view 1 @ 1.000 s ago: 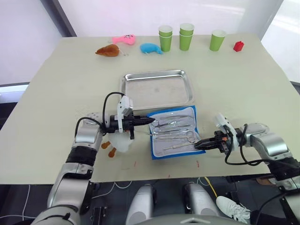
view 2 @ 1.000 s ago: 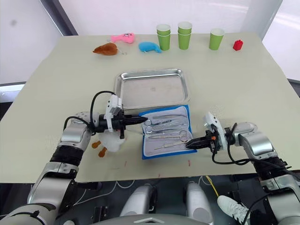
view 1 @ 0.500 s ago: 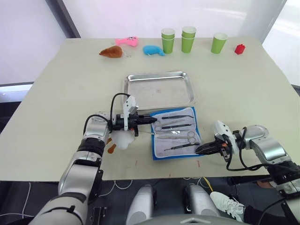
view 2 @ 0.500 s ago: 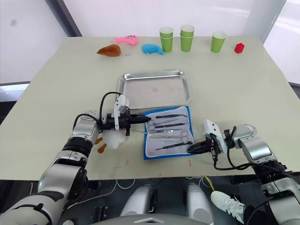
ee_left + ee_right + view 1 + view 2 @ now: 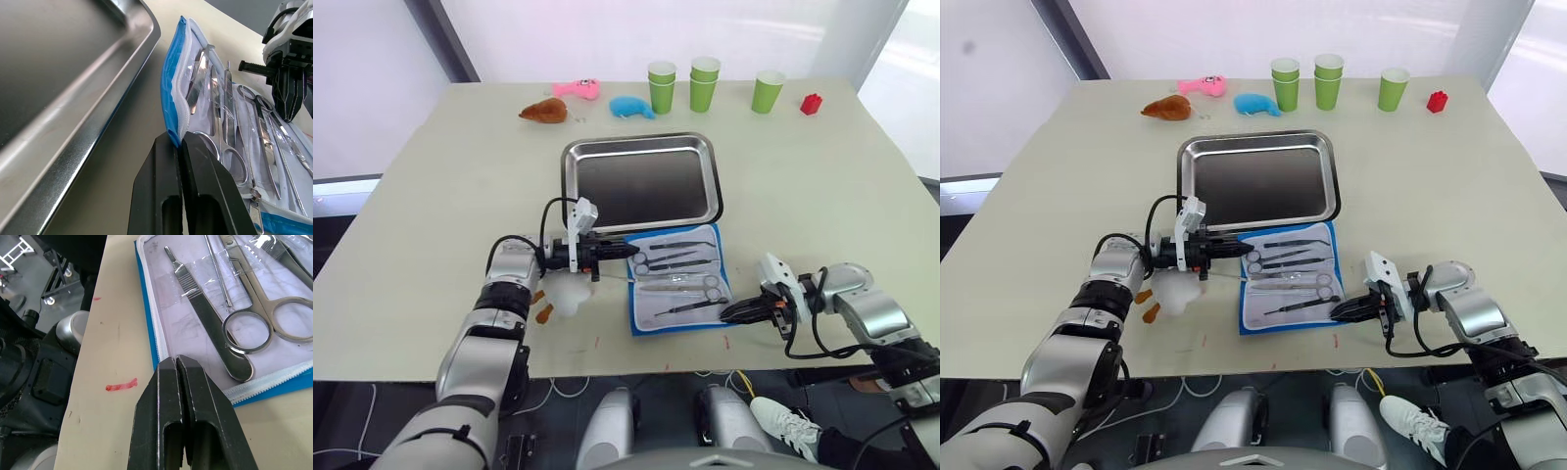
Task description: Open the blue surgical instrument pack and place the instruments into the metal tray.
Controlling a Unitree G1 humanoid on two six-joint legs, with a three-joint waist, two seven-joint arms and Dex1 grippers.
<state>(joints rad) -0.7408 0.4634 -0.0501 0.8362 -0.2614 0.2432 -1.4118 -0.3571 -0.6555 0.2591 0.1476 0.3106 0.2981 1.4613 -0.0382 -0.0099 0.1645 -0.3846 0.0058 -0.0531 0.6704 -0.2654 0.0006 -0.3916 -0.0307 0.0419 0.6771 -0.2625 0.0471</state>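
Observation:
The blue surgical instrument pack (image 5: 677,279) lies open on the table just in front of the metal tray (image 5: 641,182). Several silver instruments (image 5: 685,285) sit in its clear sleeves: ring-handled scissors (image 5: 247,330), tweezers and probes. My left gripper (image 5: 625,253) is shut on the pack's left blue edge (image 5: 172,105) and lifts it slightly. At the pack's front right corner, my right gripper (image 5: 724,313) is shut with its fingertips (image 5: 168,363) over the blue border. No instruments show in the tray.
Green cups (image 5: 661,83) (image 5: 705,80) (image 5: 767,90), a red block (image 5: 813,102), a blue plush (image 5: 629,106), a pink toy (image 5: 576,88) and a brown toy (image 5: 543,111) line the far edge. A white plush (image 5: 566,294) lies under my left wrist.
The tray looks larger and darker. My right gripper stays near the pack's front right corner. The left gripper stays at the left edge.

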